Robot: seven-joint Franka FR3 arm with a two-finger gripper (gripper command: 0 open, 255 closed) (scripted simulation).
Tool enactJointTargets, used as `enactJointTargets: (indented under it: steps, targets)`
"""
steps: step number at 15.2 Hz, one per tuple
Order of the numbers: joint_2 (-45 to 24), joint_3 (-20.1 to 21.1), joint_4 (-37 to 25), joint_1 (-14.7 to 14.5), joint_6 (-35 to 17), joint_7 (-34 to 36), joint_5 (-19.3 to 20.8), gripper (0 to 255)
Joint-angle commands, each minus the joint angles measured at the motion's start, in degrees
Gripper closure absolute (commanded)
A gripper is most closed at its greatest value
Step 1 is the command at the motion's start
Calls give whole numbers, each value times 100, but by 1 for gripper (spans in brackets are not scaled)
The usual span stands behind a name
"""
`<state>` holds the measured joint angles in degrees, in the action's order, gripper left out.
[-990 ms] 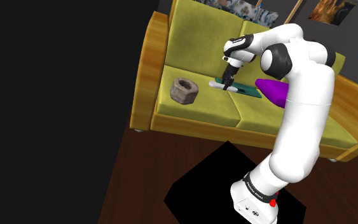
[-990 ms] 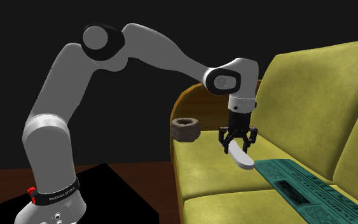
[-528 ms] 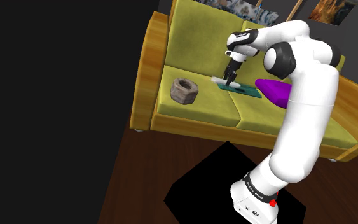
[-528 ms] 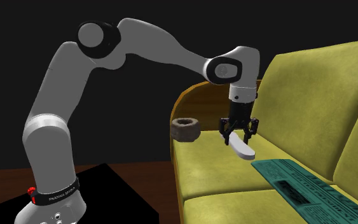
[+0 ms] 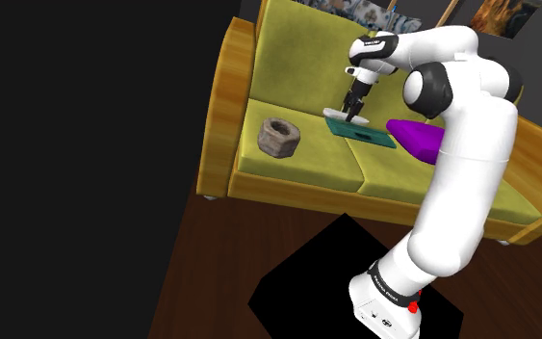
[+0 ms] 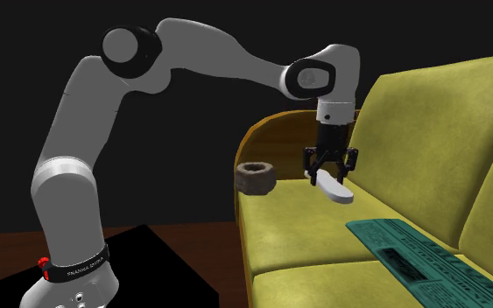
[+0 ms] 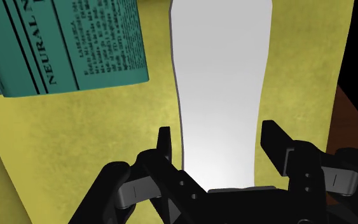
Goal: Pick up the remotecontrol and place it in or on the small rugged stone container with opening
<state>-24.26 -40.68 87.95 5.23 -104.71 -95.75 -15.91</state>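
**The remote control (image 6: 334, 186) rises off the seat, the carry comes next**

The remote control, drawn plain white, hangs now in the air above the seat of the yellow sofa (image 6: 306, 249) and touches no cushion. One second ago it was low, just over the seat and near the teal printed sheet (image 6: 411, 258). Since then it has gone up step by step, and the gap under it in the second exterior view is clearly bigger. The gripper (image 6: 327, 175) points down and its jaws are clamped on one end of the remote. The wrist view shows the two black fingers (image 7: 165, 146) pressing at both long edges, while the free end slants down and away.

I judge that the pick is done and the lift is almost finished. What is left is the transport to the small rough stone container (image 5: 279, 137), which stands on the same seat near the wooden armrest (image 5: 222, 106), well apart from the gripper. The purple object (image 5: 415, 137) lies on the other side, so it should not disturb the way. Because the hold is at one end only, the long remote could turn in the jaws during a fast move.
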Motion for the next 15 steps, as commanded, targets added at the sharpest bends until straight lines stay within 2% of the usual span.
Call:
enactJointTargets:
  steps: [1,9,15]
  targets:
    - [25,-14,-151,14,167,19,24,255]
    - [55,-44,-673,85,699,65,64,255]
    - [770,22,175,-817,397,921,504,255]
